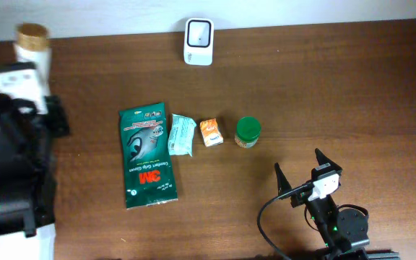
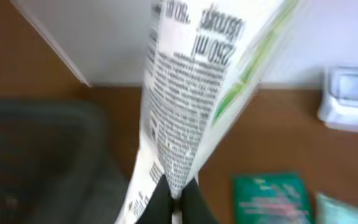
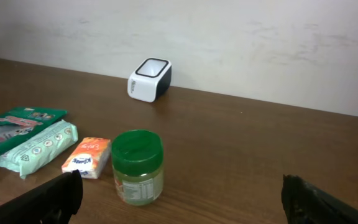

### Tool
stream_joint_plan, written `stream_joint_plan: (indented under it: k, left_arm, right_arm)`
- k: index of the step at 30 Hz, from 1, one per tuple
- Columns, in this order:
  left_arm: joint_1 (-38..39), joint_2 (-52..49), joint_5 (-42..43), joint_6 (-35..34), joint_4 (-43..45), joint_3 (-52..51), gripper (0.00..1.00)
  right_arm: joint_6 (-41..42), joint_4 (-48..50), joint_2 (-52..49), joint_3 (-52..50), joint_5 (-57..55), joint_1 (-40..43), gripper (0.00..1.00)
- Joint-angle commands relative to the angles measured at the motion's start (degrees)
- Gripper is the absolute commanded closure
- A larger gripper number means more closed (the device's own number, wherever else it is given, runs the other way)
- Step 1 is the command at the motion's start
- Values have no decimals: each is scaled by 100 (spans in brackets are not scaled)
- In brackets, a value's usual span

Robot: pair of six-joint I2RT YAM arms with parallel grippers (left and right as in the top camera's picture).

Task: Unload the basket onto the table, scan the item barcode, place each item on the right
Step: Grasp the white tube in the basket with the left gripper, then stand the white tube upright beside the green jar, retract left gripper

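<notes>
Dark brown wood-grain surface point(image 1: 323, 79), matte white wall point(image 3: 229, 37) behind. We note the left jaws pinched together on the flattened end of a glossy white printed tube point(image 2: 191, 93), with its round tan cap point(image 1: 32, 33) at upper left of the overhead frame. Right jaws stand wide apart, empty, at lower right. Boxy white scanner point(image 1: 198, 42) at top centre.

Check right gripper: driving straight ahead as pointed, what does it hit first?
Can't tell: the green-lidded jar sits a short gap beyond the fingertips of the open right gripper, left of centre within its finger span. Height of the gripper's path unclear, so whether it hits or misses the jar stays open.
</notes>
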State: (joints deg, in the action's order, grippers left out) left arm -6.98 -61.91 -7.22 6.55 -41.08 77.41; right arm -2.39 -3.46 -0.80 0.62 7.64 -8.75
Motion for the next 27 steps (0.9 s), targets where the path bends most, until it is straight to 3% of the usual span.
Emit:
stream_joint_plan:
  k: [1, 7, 11, 16, 20, 21, 23, 24, 27]
  left_arm:
    - [1161, -507, 42, -424, -662, 118, 100]
    - [2841, -2048, 50, -741, -1084, 118, 100]
    - [3657, -3158, 1167, -1794, -979, 118, 100]
    - [4127, -4048, 1397, -3403, -487, 118, 100]
    - [4391, -4172, 1410, -3418, 127, 118, 98]
    - [4439, -4172, 1408, -3418, 234, 118, 88]
    - [4511, -4172, 1412, -3416, 339, 118, 21]
    - [4511, -4172, 1440, -3414, 332, 118, 5]
    - [4459, -4159, 1497, -3412, 337, 162, 1]
  right_arm:
    - [-17, -26, 37, -31, 57, 24, 2]
    - [-17, -26, 37, -31, 55, 24, 2]
    - [-17, -26, 37, -31, 57, 24, 2]
    - [-17, -26, 37, -31, 57, 24, 2]
    - [-17, -26, 37, -31, 57, 24, 2]
    - [-17, -26, 37, -31, 55, 24, 2]
    - [-17, -26, 37, -31, 57, 24, 1]
    - [-17, -26, 37, -31, 57, 24, 2]
    - [-17, -26, 37, -31, 57, 24, 2]
